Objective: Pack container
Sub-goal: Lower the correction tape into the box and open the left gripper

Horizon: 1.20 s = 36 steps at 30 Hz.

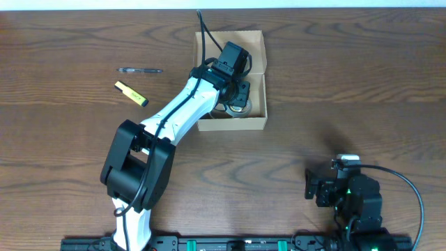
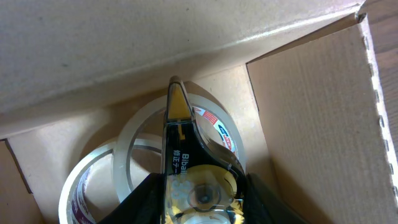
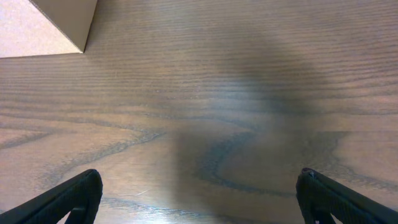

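Note:
The container [image 1: 264, 77] is a tan cardboard box standing open at the back middle of the table. My left gripper [image 1: 237, 93] reaches down inside it. In the left wrist view this gripper [image 2: 199, 200] is shut on a black and clear tape dispenser [image 2: 186, 149] with a yellow core, which points at the box floor [image 2: 56, 140]. Under and beside the dispenser lie two clear tape rolls [image 2: 84, 177] [image 2: 140, 127]. My right gripper [image 1: 311, 188] hovers at the front right, open with only bare wood between its fingers [image 3: 199, 196].
A black pen [image 1: 139, 70] and a yellow highlighter [image 1: 131, 93] lie on the table left of the box. The right wrist view catches a corner of the box [image 3: 43, 25] at top left.

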Available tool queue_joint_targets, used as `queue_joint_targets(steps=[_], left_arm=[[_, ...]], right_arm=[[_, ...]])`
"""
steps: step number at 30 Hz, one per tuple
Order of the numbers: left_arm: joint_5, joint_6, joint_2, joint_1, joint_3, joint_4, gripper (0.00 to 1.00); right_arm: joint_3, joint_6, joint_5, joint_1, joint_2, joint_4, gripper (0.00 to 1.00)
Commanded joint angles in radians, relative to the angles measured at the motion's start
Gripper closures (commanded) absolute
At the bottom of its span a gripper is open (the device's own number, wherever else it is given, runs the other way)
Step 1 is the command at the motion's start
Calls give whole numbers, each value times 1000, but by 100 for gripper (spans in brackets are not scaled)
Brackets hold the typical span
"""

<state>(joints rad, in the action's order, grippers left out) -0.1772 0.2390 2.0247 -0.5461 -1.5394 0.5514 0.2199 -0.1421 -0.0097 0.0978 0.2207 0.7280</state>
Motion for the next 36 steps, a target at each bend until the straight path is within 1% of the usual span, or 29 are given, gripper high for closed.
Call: queue_joint_targets(steps=[1, 3, 11, 12, 16, 19, 22, 28, 29, 32, 34, 36], left_arm=[[-3, 9, 16, -4, -18, 1, 68], [-3, 9, 16, -4, -18, 1, 67], [-3, 9, 16, -4, -18, 1, 66], [-3, 9, 16, -4, -18, 1, 62], [0, 9, 16, -4, -18, 1, 56], [2, 9, 16, -4, -18, 0, 46], [5, 9, 16, -4, -18, 0, 39], [5, 9, 16, -4, -18, -10, 36], [5, 9, 16, -4, -18, -12, 34], [15, 9, 11, -4, -18, -34, 32], [36, 13, -11, -4, -18, -40, 28], [74, 32, -47, -4, -18, -29, 27]], right_arm=[[0, -10, 6, -8, -4, -2, 1], [0, -10, 6, -8, -4, -2, 1], [0, -10, 6, -8, -4, -2, 1], [0, -10, 6, -8, -4, -2, 1], [0, -10, 6, -8, -4, -2, 1], [0, -10, 6, -9, -4, -2, 1], [0, -10, 6, -8, -4, -2, 1], [0, -10, 6, -8, -4, -2, 1], [0, -10, 6, -8, -4, -2, 1], [0, -10, 6, -8, -4, -2, 1], [0, -10, 6, -8, -4, -2, 1], [0, -10, 6, -8, -4, -2, 1]])
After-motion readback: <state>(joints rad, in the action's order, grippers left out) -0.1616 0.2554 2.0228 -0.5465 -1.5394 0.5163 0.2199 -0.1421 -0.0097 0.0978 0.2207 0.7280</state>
